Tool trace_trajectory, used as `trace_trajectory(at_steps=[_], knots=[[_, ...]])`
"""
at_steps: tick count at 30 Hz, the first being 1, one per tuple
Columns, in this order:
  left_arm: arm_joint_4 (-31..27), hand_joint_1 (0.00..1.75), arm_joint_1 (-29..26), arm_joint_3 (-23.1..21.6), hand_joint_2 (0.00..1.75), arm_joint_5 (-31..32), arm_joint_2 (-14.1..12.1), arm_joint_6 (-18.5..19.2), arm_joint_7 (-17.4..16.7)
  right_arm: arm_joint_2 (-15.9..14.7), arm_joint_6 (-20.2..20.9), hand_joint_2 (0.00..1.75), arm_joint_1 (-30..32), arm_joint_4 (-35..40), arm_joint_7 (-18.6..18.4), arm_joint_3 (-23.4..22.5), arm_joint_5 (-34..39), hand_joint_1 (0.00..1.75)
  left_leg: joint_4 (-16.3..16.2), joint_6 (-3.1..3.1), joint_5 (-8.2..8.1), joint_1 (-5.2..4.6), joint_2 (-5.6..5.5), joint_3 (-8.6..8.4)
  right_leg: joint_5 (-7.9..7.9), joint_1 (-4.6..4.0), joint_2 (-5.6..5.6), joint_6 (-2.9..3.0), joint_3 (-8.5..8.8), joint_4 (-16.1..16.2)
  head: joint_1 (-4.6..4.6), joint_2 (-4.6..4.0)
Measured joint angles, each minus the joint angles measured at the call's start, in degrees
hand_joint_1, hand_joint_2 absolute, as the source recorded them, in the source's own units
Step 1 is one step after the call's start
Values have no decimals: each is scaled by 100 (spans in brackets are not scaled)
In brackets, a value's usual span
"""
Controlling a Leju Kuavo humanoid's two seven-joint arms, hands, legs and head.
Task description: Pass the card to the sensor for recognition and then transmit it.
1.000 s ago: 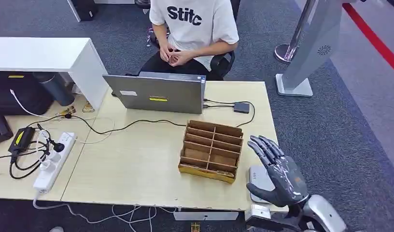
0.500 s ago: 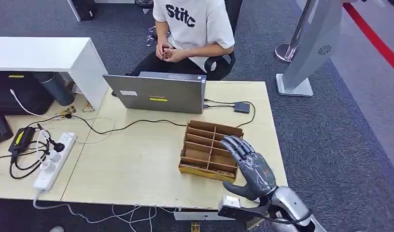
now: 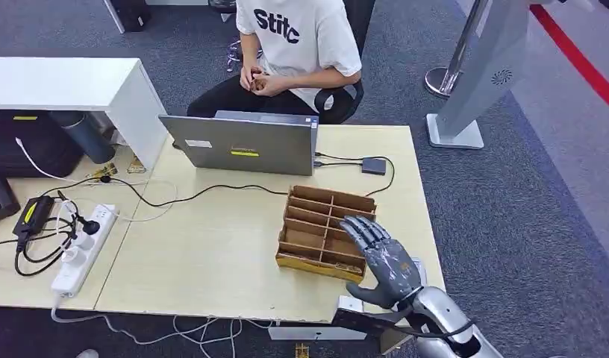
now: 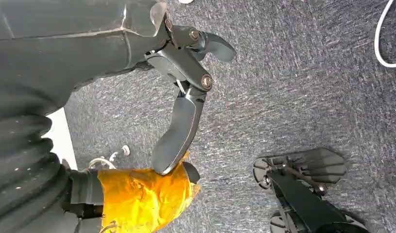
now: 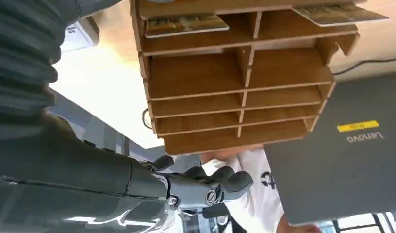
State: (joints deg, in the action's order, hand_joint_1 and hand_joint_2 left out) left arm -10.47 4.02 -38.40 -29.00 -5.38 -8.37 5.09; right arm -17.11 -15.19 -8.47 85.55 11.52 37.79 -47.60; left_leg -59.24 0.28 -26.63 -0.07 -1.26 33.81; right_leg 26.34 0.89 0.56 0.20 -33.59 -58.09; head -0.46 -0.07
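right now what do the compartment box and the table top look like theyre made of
The compartment box looks like thin plywood or fibreboard, matte brown: the right wrist view shows flat interlocking dividers with wood grain and slotted joints. The table top appears to be pale wood-look laminate, smooth with a faint sheen; its front edge looks chipped, which suggests a coated board, though that is uncertain.

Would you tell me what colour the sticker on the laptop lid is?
Yellow; the sticker on the grey laptop shows best in the head view.
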Motion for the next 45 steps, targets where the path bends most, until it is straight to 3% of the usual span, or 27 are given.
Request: trace_trajectory(at_steps=[25, 45], knots=[[0, 0, 1, -48, 175, -13, -17, -4, 22, -168, 62, 175, 34, -133, -31, 96, -177, 0, 0, 0, 0, 0, 0, 0, 0, 0, 0, 0, -1, 0, 0, 0], [0, 0, 11, -140, 175, -7, -15, -2, -13, -138, -258, 175, 2, -361, -169, 258, -682, 0, 0, 0, 0, 0, 0, 1, 0, 0, 0, 0, 0, 0, 0, 0]])
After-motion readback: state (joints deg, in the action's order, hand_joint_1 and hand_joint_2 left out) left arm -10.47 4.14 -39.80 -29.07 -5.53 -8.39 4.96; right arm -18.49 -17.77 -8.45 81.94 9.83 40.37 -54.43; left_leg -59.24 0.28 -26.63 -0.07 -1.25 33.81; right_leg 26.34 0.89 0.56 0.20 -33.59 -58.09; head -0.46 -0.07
